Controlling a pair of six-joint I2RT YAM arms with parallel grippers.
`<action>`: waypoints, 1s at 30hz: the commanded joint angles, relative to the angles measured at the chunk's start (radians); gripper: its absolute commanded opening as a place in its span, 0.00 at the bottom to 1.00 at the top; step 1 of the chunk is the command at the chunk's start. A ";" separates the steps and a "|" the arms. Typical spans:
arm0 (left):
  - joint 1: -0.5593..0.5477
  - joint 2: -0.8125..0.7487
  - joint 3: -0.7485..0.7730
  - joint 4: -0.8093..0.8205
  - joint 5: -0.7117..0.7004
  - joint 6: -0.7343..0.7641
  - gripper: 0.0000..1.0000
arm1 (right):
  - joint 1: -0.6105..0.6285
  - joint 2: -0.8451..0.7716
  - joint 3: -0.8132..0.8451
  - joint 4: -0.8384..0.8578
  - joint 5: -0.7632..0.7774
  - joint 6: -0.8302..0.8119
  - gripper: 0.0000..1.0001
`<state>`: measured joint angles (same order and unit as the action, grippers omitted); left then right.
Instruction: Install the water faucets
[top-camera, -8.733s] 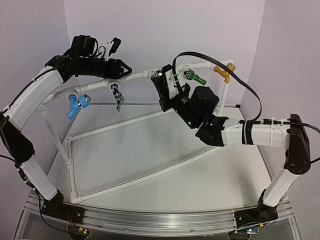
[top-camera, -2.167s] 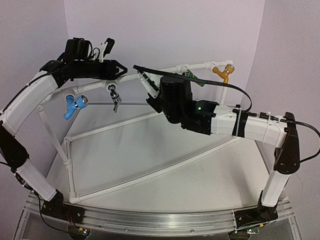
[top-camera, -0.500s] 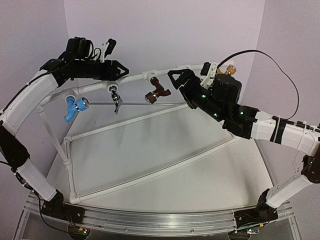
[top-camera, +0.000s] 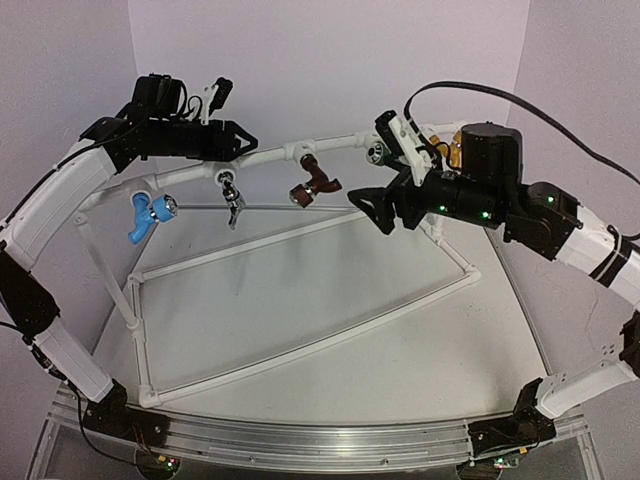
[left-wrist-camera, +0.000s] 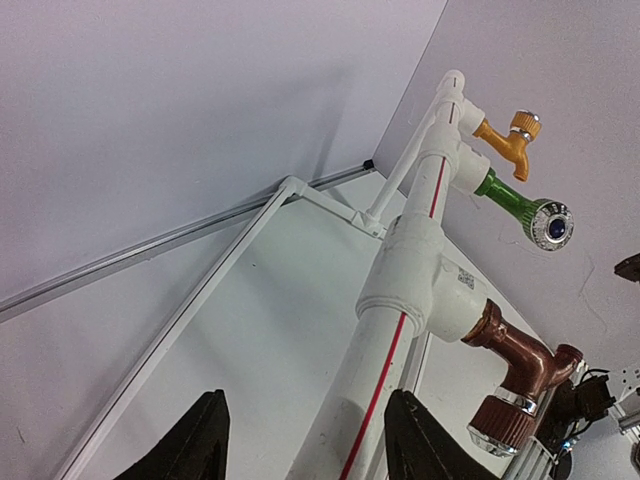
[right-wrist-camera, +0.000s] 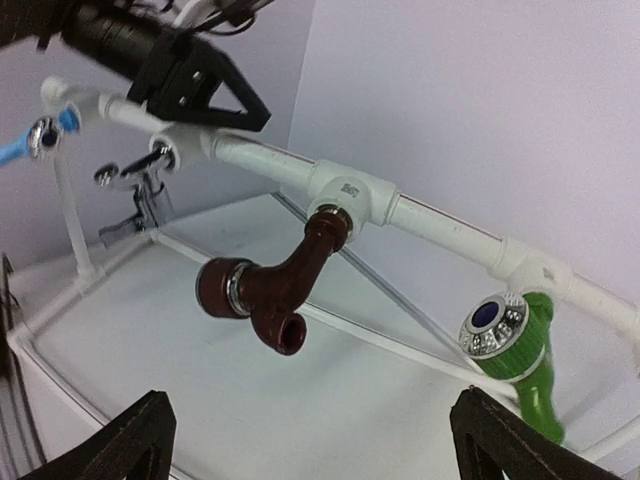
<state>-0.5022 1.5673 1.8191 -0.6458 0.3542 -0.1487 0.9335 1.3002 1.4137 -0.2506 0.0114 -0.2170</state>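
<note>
Pale lilac walls (top-camera: 330, 60), white tabletop (top-camera: 300, 300), even light.

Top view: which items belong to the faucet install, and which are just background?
Job: dark brown short-spout faucet, blue faucet, chrome faucet, green faucet, orange faucet, white plastic pipe frame.
Background: white table top, aluminium rail, purple walls.

Robotics lab bench, plain lilac backdrop walls (top-camera: 330, 60), aluminium mounting rail (top-camera: 320, 438)
</note>
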 joint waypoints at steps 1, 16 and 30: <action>-0.022 0.056 -0.051 -0.274 0.031 -0.026 0.56 | 0.061 0.059 0.106 -0.162 0.072 -0.498 0.97; -0.022 0.055 -0.056 -0.275 0.034 -0.027 0.56 | 0.210 0.252 0.139 0.132 0.605 -1.237 0.95; -0.022 0.040 -0.054 -0.282 0.037 -0.029 0.56 | 0.216 0.445 0.205 0.413 0.678 -1.479 0.88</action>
<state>-0.5022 1.5668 1.8194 -0.6480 0.3546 -0.1493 1.1469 1.7005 1.5525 -0.0120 0.6275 -1.6056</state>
